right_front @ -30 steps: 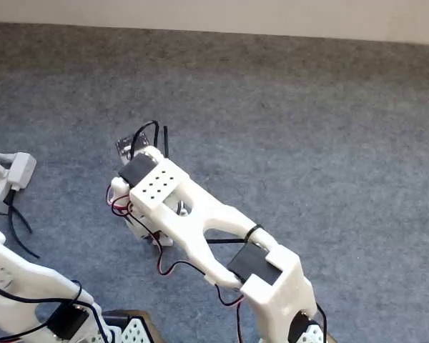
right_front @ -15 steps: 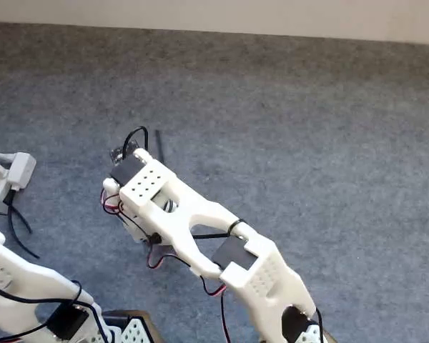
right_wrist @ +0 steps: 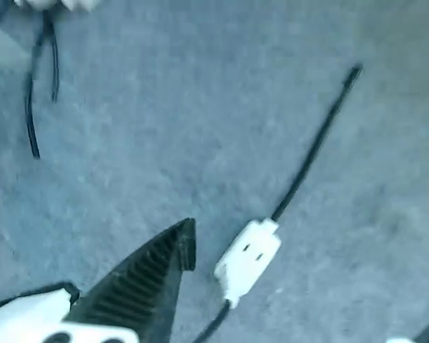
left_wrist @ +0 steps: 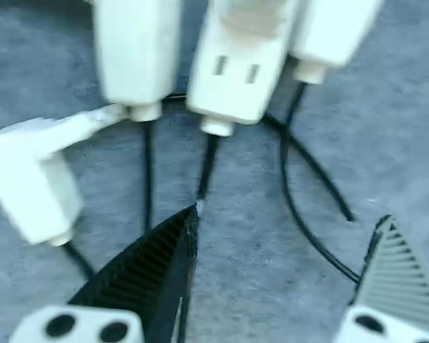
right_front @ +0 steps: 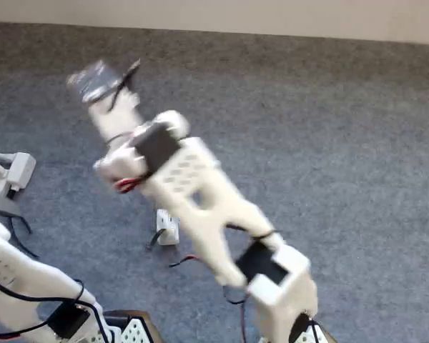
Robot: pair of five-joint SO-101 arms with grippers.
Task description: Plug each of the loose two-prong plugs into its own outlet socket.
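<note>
A white outlet socket (right_wrist: 247, 257) with two slots lies on the grey carpet, its black cord (right_wrist: 311, 146) running away from it. My right gripper (right_wrist: 300, 286) hangs open above it with nothing between its fingers. From above, that socket (right_front: 168, 227) lies beside the right arm, whose gripper (right_front: 100, 78) is raised toward the back left. My left gripper (left_wrist: 289, 218) is open and empty, just short of a row of white outlet pieces; the middle one (left_wrist: 236, 64) shows two slots. A white plug body (left_wrist: 28, 179) lies on its side beside them.
More white plug pieces (right_front: 11, 171) with black cords sit at the table's left edge, by the left arm (right_front: 28, 286). Thin black cords (left_wrist: 311, 171) loop over the carpet between the left gripper and the outlets. Bare grey carpet (right_front: 329, 143) spreads to the right and back.
The right arm has lifted and swung its gripper up toward the back left, uncovering the white socket on the carpet. The left arm has stayed put.
</note>
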